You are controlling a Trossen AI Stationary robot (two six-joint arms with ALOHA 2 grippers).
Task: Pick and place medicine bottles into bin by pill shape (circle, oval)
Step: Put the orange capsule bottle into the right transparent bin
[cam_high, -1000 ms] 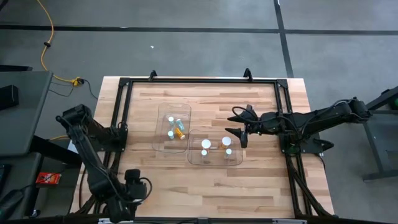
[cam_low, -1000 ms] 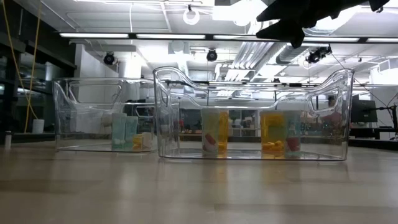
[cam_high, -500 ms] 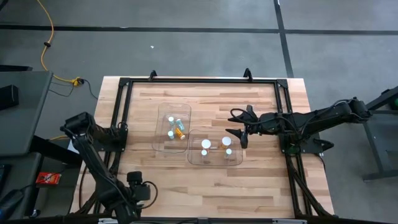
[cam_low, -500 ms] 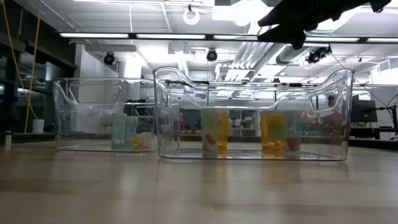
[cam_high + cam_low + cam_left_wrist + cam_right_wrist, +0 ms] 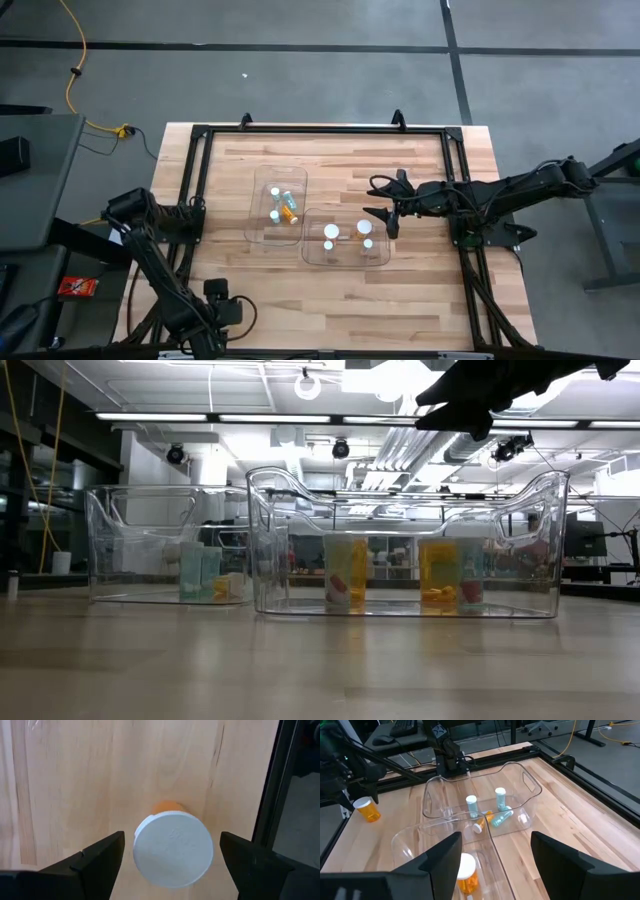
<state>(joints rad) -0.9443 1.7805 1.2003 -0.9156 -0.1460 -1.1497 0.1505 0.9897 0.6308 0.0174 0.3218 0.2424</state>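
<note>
An amber-orange medicine bottle (image 5: 172, 851) with a round white cap is seen upright, long axis vertical, cap up, directly beneath the left gripper (image 5: 172, 857), between its wide-spread fingers (image 5: 90, 862), on smooth pale wood. The right gripper (image 5: 385, 205) is held wide, unladen, beside the clear plastic bin (image 5: 378, 258).

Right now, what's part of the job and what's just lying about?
Job: amber bottle, left gripper over it, right gripper by bins, binned bottles, two bins.
Lying about: yellow cable, red box on floor.
</note>
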